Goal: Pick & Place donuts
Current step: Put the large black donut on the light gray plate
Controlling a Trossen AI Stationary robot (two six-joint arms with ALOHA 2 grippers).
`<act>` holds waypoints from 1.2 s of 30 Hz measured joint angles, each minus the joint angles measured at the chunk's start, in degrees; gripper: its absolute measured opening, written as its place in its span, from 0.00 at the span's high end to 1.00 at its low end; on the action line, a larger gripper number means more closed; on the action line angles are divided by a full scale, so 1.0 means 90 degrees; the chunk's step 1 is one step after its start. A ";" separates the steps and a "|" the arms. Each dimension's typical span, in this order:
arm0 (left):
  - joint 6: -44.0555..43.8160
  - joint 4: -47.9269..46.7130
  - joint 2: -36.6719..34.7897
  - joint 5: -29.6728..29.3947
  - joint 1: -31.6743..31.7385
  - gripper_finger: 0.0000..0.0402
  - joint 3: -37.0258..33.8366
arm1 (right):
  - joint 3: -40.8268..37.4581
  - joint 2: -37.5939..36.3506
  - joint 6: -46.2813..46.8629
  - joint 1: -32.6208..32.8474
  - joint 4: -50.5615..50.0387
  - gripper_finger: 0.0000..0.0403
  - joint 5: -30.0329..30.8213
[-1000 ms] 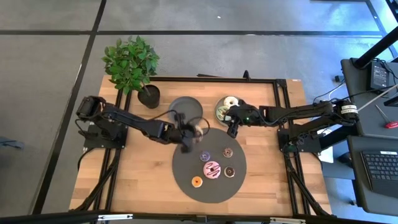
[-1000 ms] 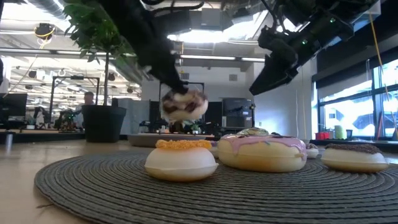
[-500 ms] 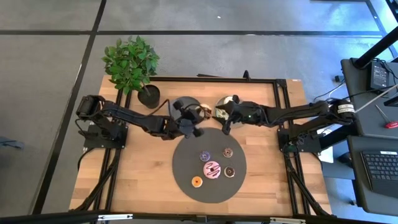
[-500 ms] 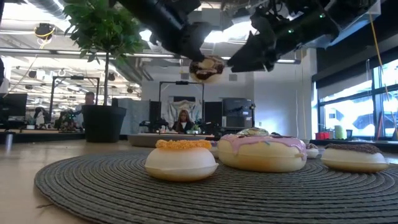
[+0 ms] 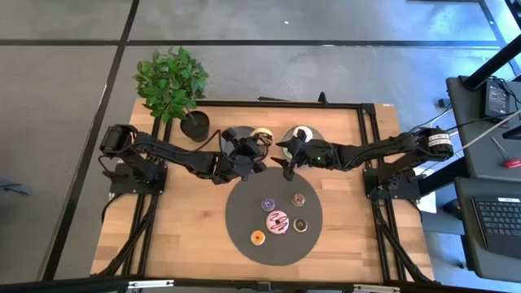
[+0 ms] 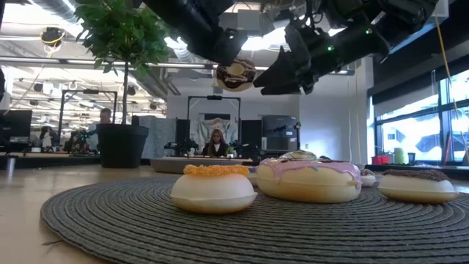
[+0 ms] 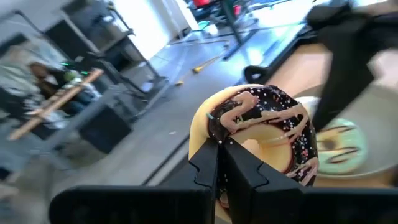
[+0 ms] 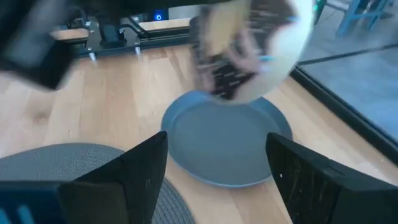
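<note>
one donut in the air, five on the mat

upper left of the high view: one potted plant [image 5: 172,85]. at centre the left gripper [image 5: 247,158] pinches a chocolate-iced donut [image 7: 261,134] over the left of two grey plates [image 8: 227,140]. the right gripper [image 5: 286,159], fingers spread and empty, hovers beside it; the right plate [image 5: 303,135] carries two donuts. lower centre, five donuts [image 5: 280,220] sit on the dark mat [image 5: 244,212].
</note>
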 joint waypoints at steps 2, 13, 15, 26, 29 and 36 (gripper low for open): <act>0.0023 0.0000 0.0000 -0.0105 0.0000 0.97 0.0000 | 0.0000 -0.0032 -0.0139 0.0129 0.0001 0.32 0.0124; -0.0241 0.0002 0.0000 0.0125 -0.0002 0.97 0.0000 | 0.0002 -0.0043 -0.0350 0.0352 0.0557 0.32 0.0369; -0.0329 0.0005 0.0000 0.0254 -0.0002 0.97 0.0000 | 0.0002 -0.0042 -0.0379 0.0352 0.0537 0.32 0.0608; -0.0483 0.0056 0.0000 0.0674 -0.0002 0.97 0.0000 | 0.0002 -0.0042 -0.0341 0.0369 0.0564 0.32 0.0662; -0.0486 0.0127 0.0000 0.0856 -0.0014 0.97 0.0000 | 0.0002 -0.0043 -0.0179 0.0366 0.0567 0.32 0.0682; -0.0537 0.0150 0.0000 0.0910 -0.0147 0.96 0.0000 | 0.0002 -0.0041 -0.0032 0.0362 0.0653 0.34 0.0893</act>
